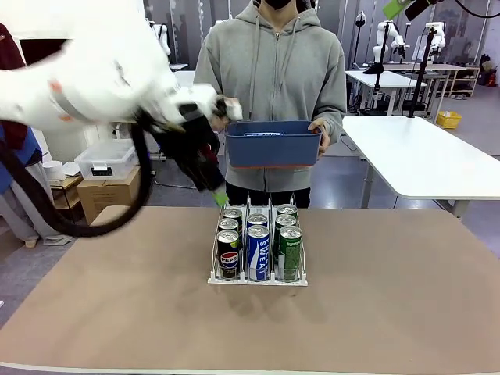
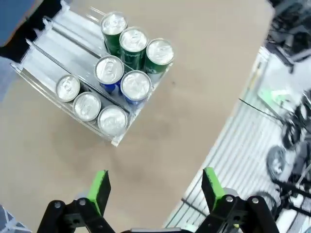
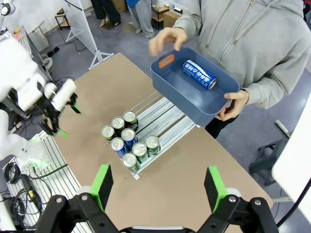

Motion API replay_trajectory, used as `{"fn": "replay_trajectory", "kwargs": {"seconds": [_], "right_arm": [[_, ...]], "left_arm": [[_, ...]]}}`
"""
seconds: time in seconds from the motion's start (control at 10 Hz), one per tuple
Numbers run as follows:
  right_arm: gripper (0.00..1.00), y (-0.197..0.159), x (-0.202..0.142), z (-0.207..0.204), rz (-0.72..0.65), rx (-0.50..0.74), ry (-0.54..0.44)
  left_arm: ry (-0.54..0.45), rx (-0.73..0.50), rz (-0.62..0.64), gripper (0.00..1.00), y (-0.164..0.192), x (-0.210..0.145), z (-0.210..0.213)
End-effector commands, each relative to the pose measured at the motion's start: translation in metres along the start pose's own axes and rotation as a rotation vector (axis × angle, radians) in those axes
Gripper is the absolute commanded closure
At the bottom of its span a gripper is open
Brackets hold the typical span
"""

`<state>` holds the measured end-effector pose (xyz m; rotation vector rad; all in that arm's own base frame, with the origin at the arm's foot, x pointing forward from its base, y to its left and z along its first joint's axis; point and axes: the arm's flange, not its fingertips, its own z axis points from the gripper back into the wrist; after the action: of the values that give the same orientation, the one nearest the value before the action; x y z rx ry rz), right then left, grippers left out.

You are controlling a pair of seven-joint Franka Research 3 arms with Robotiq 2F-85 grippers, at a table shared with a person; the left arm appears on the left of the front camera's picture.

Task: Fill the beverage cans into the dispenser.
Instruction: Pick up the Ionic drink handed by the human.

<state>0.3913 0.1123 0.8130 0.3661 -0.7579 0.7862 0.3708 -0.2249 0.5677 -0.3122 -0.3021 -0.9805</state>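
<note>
We see the left end effector (image 2: 155, 188) open, its green-padded fingers (image 2: 99, 187) spread wide with nothing between them. It hangs in the air on the dispenser's (image 2: 58, 39) left side, the side where the black cans (image 2: 87, 104) stand. In the front view this left end effector (image 1: 214, 190) is blurred and sits above the desk (image 1: 391, 297), near the dispenser's (image 1: 258, 280) far left corner.

The right end effector (image 3: 158, 182) is open too and holds nothing. It is raised high over the desk and looks down on the dispenser (image 3: 167, 116) from well apart.

The dispenser stands on the desk with eight upright cans packed at its end nearest the robot:
- **Left lane:** three black cans (image 1: 229, 256).
- **Middle lane:** two blue cans (image 1: 257, 251).
- **Right lane:** three green cans (image 1: 290, 250).

In each lane the cans stand touching, one behind the other. The far part of every lane is bare.

Beyond the dispenser's far end, a person in a grey hoodie holds a blue bin (image 1: 273, 144) in the air, off the desk. In the right wrist view, one more blue can (image 3: 199, 74) lies on its side inside the blue bin (image 3: 194, 99). One hand (image 3: 233, 104) grips its rim, and the other hand (image 3: 167, 41) is blurred above it.
</note>
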Motion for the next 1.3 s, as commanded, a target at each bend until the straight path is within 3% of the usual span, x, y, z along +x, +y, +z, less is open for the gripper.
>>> {"fn": "replay_trajectory", "kwargs": {"seconds": [0.0,0.3,0.6,0.9,1.1,1.2], "right_arm": [[0.00,0.000,-0.002,0.000,-0.002,0.001,0.001],[0.00,0.000,-0.002,0.000,-0.002,0.001,0.001],[0.00,0.000,-0.002,0.000,-0.002,0.001,0.001],[0.00,0.000,-0.002,0.000,-0.002,0.001,0.001],[0.00,0.000,-0.002,0.000,-0.002,0.001,0.001],[0.00,0.000,-0.002,0.000,-0.002,0.001,0.001]], "left_arm": [[0.020,-0.070,-0.064,0.00,0.024,-0.013,0.047],[-0.106,-0.003,-0.092,0.00,0.036,-0.020,0.144],[-0.245,-0.040,-0.143,0.00,0.055,-0.025,0.218],[-0.383,0.060,-0.184,0.00,0.043,-0.031,0.255],[-0.375,0.131,-0.149,0.00,0.037,-0.027,0.251],[-0.355,0.076,-0.159,0.00,0.040,-0.029,0.265]]}}
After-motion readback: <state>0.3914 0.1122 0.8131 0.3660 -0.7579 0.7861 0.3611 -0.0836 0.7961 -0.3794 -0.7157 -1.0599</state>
